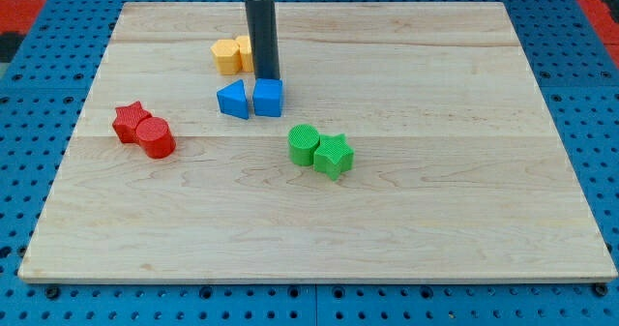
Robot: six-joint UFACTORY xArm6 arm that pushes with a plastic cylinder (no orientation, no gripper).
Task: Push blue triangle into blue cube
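Note:
The blue triangle (232,101) lies on the wooden board (435,171), just left of the blue cube (268,98). My rod comes down from the view's top, and my tip (265,77) stands just behind the blue cube, at its top edge in the view. The tip is to the upper right of the blue triangle and does not touch it.
Two yellow blocks (232,55) sit just left of the rod, partly hidden by it. A red star (129,121) and red cylinder (155,136) touch at the left. A green cylinder (304,143) and green star (334,155) touch below right of the blue pair.

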